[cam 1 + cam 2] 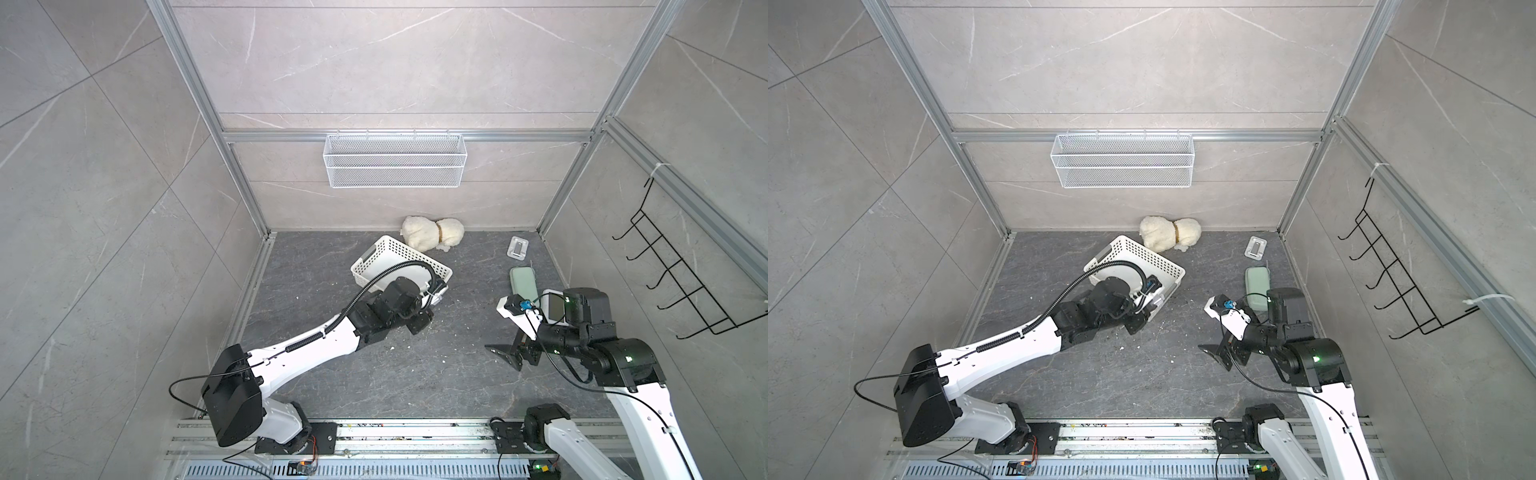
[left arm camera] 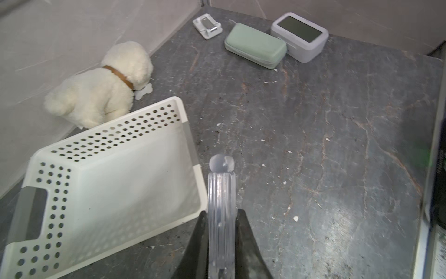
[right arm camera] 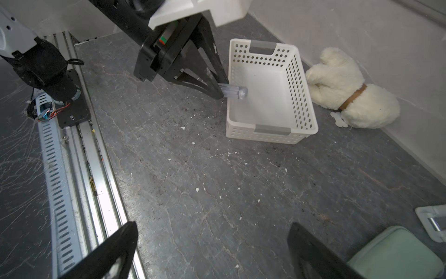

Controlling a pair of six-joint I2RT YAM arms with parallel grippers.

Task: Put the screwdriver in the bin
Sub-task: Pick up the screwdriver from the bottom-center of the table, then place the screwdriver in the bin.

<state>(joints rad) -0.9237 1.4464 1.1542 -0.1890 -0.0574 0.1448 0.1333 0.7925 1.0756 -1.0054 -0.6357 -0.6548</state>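
over at the near right edge of the bin (image 3: 303,79), the left fingers (image 2: 200,232) are clamped on the clear handle of the screwdriver (image 3: 235,91), holding it up off the desk (image 3: 217,181). its rounded end sits right at the rim, can't tell if it's properly over the inside. shaft is hidden. right fingers (image 3: 115,246) hang wide apart with nothing in them, on the right by the green case (image 2: 255,46). plush dog (image 3: 350,96) lies just beyond the bin.
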